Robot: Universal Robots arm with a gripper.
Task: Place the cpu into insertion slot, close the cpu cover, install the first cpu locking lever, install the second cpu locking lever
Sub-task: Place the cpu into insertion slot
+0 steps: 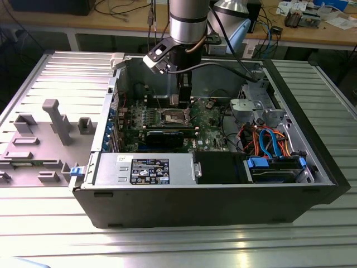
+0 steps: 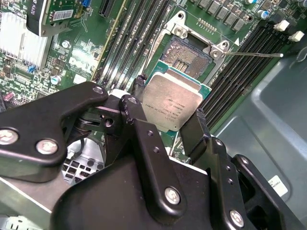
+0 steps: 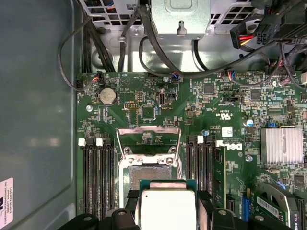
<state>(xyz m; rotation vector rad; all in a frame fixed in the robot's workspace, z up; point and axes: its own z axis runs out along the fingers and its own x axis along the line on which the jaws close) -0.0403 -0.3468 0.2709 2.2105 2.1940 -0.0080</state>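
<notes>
Surface: ribbed metal; carries the open computer case.
Arm: reaches straight down into the case in the exterior view, over the middle of the board.
Motherboard: green, lying flat on the case floor; long black memory slots run along both sides of the socket.
Pincer: black fingers clamped on two opposite edges of the chip; it hangs just above the board.
Cpu cover: swung up and open; hinged at one edge of the socket; board visible through its window.
Insertion slot: uncovered; contact field bare.
Cpu: held between the fingertips, metal top facing the cameras in both wrist views; just beside and above the slot, overlapping its near edge; not seated.
</notes>
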